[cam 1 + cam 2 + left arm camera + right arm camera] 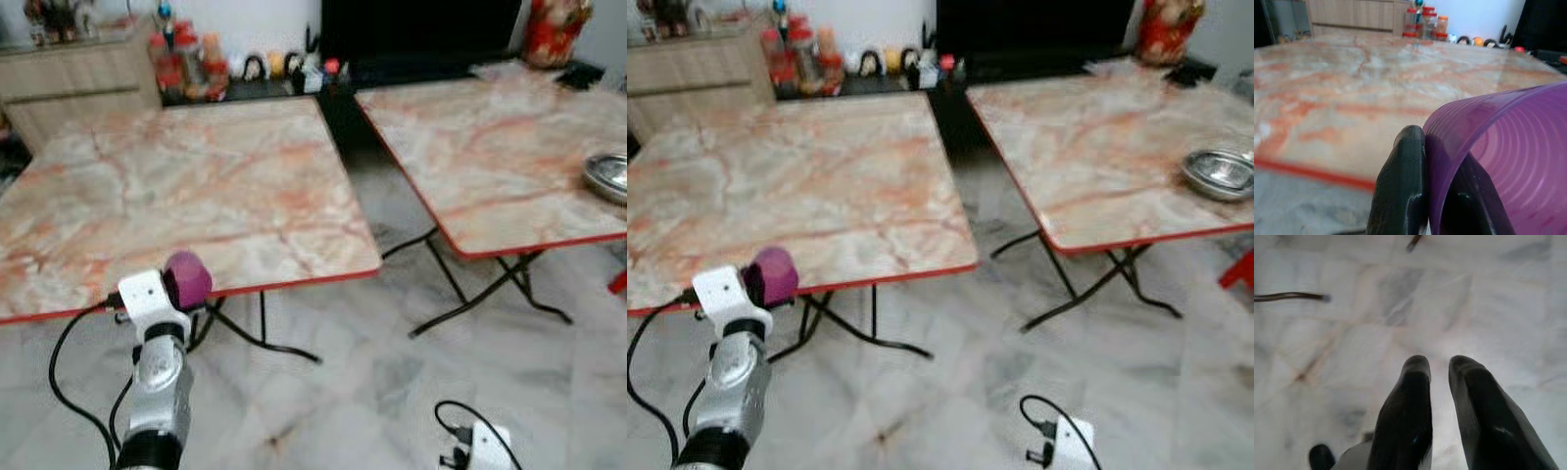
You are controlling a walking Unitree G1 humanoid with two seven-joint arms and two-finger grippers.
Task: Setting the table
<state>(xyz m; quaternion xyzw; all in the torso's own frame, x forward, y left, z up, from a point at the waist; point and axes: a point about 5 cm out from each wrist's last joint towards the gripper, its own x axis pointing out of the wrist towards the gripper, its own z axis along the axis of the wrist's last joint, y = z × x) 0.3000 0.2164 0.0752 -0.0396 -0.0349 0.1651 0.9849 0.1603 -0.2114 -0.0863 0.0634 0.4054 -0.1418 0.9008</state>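
room: home interior, pale marble floor, two folding marble-top desks with red edging, cabinet and jars along the back wall
near desk: left desk directly ahead, top bare, front edge just past the raised arm
far desk: right desk, metal bowl near its right edge
task thing: purple cup, plastic, ribbed inside, carried in the air at the near desk's front edge, not yet over the top
left gripper: left gripper raised before the near desk, fingers pinched on the cup wall, one outside the rim, one inside
right gripper: right gripper hangs low, pointing at the floor, fingers a narrow gap apart, holding nothing
step: judged as carry-in, cup being brought to the near desk for placing; table setting looks barely started, near top has nothing on it
next move: likely needs the arm reaching forward over the red edge, cup lowered upright onto the marble, then fingers opened
risk: grip is on the thin rim only, cup could tilt on release; views are a bit blurred
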